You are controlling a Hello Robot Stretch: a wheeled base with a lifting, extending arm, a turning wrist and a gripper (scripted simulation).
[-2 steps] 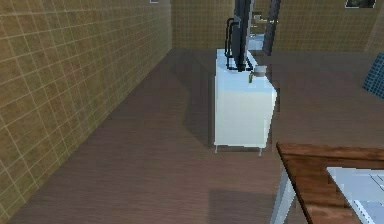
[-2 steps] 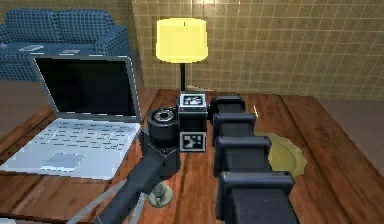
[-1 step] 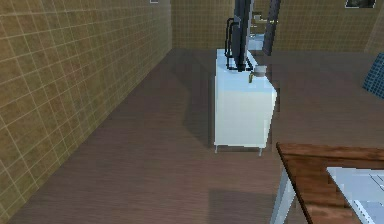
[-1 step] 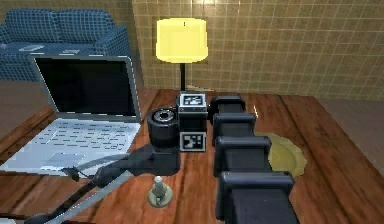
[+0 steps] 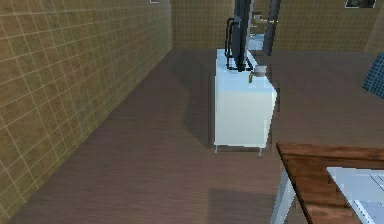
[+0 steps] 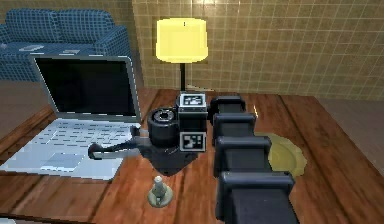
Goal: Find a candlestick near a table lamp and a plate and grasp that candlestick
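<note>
In the tile-walled room, the candlestick (image 6: 157, 190) stood on the wooden table (image 6: 335, 125) before the lamp (image 6: 181, 42), left of the plate (image 6: 287, 155), near the gripper (image 6: 97, 152), whose hold I couldn't tell.

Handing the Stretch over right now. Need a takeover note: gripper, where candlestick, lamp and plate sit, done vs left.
Gripper: out over the wooden table, fingers near the laptop's front edge; cannot tell whether it holds anything.
Candlestick: stands on the table, left of the arm, lower in the arm side view than the gripper.
Table lamp: farther back on the table. Plate: right of the arm.
Done: candlestick found, arm out over the table.
Left: grasp the candlestick.
</note>
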